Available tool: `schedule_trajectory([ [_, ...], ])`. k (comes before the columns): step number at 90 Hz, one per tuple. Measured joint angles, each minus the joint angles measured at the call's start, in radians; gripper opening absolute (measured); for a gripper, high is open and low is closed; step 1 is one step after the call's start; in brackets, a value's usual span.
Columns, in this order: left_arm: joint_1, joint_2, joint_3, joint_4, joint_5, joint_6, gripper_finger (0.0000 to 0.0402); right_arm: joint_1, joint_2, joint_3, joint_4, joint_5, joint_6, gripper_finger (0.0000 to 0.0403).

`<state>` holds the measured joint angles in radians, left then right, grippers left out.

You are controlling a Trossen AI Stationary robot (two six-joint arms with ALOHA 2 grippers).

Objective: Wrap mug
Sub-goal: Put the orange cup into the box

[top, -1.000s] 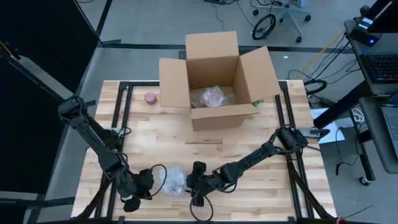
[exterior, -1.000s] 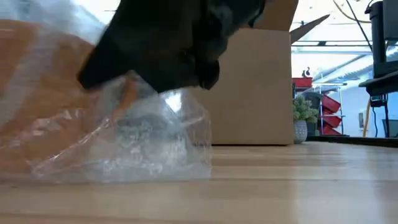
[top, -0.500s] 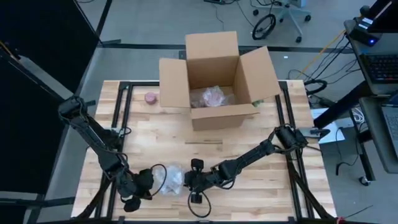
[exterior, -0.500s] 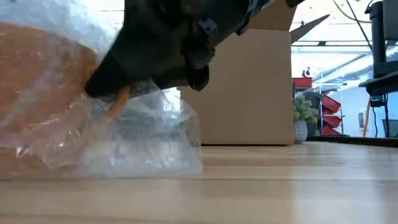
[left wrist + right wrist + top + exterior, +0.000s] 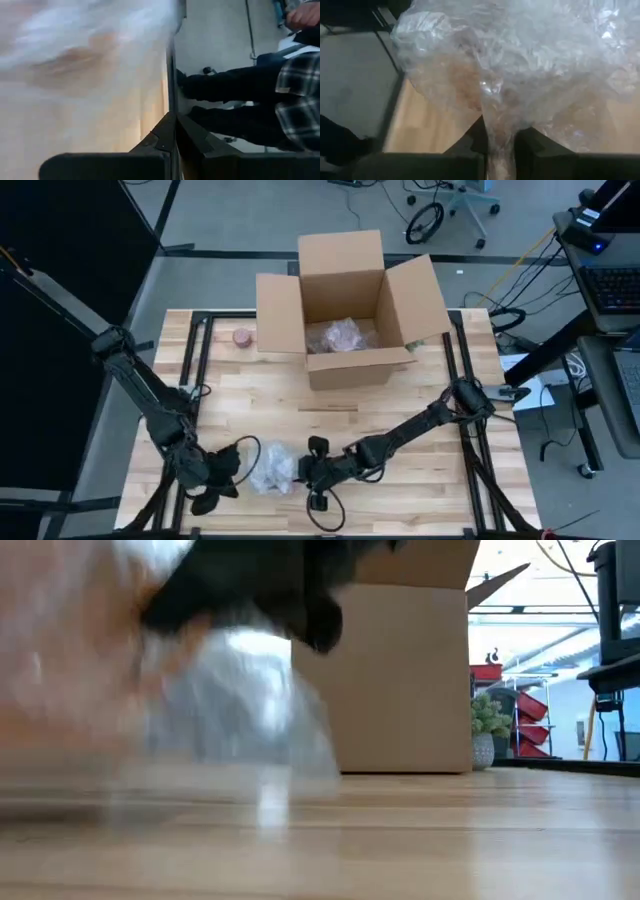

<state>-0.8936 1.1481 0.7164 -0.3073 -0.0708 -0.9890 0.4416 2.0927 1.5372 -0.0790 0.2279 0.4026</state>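
- The left arm reaches down the left side of the table, and the left gripper sits near the front edge, just left of the wrapped bundle. Its fingers are closed together; the left wrist view is smeared, showing besides them only blurred plastic, the table's edge and a person's plaid sleeve beyond.
- The mug, an orange-brown shape inside clear bubble wrap, is held just off the wood near the front edge, between the two grippers.
- The right gripper is at the bundle's right side. In the right wrist view its two fingers are closed tight on a gathered fold of the bubble wrap, which runs up from between them to the bundle.
- Farther back, at mid-table, an open cardboard box holds another plastic-wrapped item. A small pink round object lies left of the box.
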Motion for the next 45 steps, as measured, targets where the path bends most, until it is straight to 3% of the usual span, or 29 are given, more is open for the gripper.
schedule_trajectory([
  [20,0.0,-0.113,0.165,-0.337,-0.086,0.054,0.0,-0.009,-0.076,0.161,-0.229,0.008,-0.051,0.0025],
  [45,0.0,-0.219,0.356,-0.516,-0.139,0.114,0.0,-0.055,-0.084,0.524,-0.583,0.01,-0.101,0.0025],
])
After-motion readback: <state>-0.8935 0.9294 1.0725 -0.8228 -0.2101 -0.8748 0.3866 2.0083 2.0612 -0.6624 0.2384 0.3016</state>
